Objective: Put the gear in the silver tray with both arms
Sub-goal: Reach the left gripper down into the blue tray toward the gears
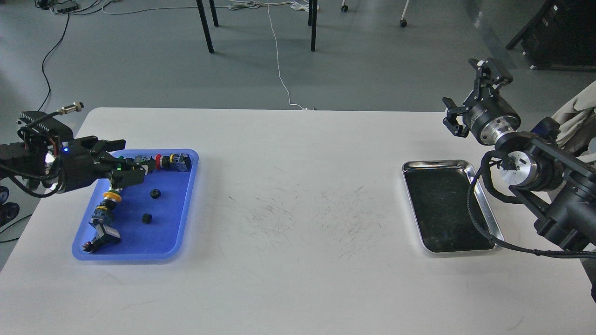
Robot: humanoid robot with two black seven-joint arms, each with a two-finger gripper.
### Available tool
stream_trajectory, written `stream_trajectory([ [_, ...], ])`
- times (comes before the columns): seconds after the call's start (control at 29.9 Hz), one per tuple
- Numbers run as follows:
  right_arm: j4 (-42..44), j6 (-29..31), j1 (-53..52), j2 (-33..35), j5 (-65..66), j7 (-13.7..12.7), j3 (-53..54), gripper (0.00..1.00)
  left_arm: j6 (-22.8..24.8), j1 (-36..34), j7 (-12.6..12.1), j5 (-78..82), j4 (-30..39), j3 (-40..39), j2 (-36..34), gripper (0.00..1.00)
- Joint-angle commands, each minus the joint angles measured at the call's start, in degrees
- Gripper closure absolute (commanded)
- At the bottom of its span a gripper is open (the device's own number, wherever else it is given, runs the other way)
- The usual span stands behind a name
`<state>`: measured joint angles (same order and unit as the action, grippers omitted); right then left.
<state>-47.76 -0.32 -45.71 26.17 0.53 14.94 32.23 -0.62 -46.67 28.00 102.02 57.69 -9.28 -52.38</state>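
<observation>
Left end effector (132, 170): held low over the upper left part of the blue tray (186, 200); its 2 dark fingers are seen stretched toward the right, but whether anything is held between them cannot be told, since they merge with the dark parts beneath.
Right end effector (472, 95): raised above the far right edge of the desk (288, 186), beyond the silver tray (465, 164); its fingers are spread wide and nothing is held.
Gears: 2 small black gear-like pieces are seen on the blue floor of the blue tray, 1 (155, 193) just right of the left end effector, the other (147, 217) a little nearer the viewer; both lie apart from each other and from the other parts.
Other parts in blue tray: a row with a red-capped part (159, 161) and black blocks is laid along the far rim; a yellow-ringed part (112, 196) and further dark parts are strung down the left side to the near left corner.
Silver tray: placed on the right side of the desk, well apart from the blue tray; its dark reflective bottom is bare, and its right rim is partly crossed by a black cable (479, 223) of the right arm (554, 195).
Left arm (42, 163): brought in from the left edge, with a small blue light lit on it.
Desk: white, marked with faint dark scuffs at the middle.
</observation>
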Motion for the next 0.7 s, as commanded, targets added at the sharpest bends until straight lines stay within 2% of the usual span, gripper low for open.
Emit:
stream_trajectory([
  [0.0, 0.0, -0.1, -0.1, -0.3, 0.0, 0.0, -0.1, 0.01, -2.2, 0.0, 0.0, -0.1, -2.5, 1.8, 2.2, 0.02],
  [0.23, 0.0, -0.1, -0.2, 0.0, 0.0, 0.0, -0.1, 0.01, -3.5, 0.3, 0.0, -0.3, -9.3, 2.8, 6.3, 0.04],
  [0.33, 0.0, -0.1, -0.1, 0.0, 0.0, 0.0, -0.1, 0.01, -4.5, 1.6, 0.0, -0.4, -9.3, 5.6, 6.5, 0.04],
  [0.47, 0.0, 0.0, 0.0, 0.0, 0.0, 0.0, -0.1, 0.01, -9.3, 2.3, 0.0, -0.3, -9.3, 6.5, 6.6, 0.08],
  [0.6, 0.0, -0.1, -0.1, -0.3, 0.0, 0.0, -0.2, 0.01, -9.8, 3.1, 0.0, -0.3, -9.3, 6.9, 6.5, 0.11],
  [0.67, 0.0, -0.1, -0.1, -0.4, 0.0, 0.0, -0.2, 0.01, -9.9, 3.2, 0.0, -0.3, -9.3, 6.9, 6.7, 0.15],
])
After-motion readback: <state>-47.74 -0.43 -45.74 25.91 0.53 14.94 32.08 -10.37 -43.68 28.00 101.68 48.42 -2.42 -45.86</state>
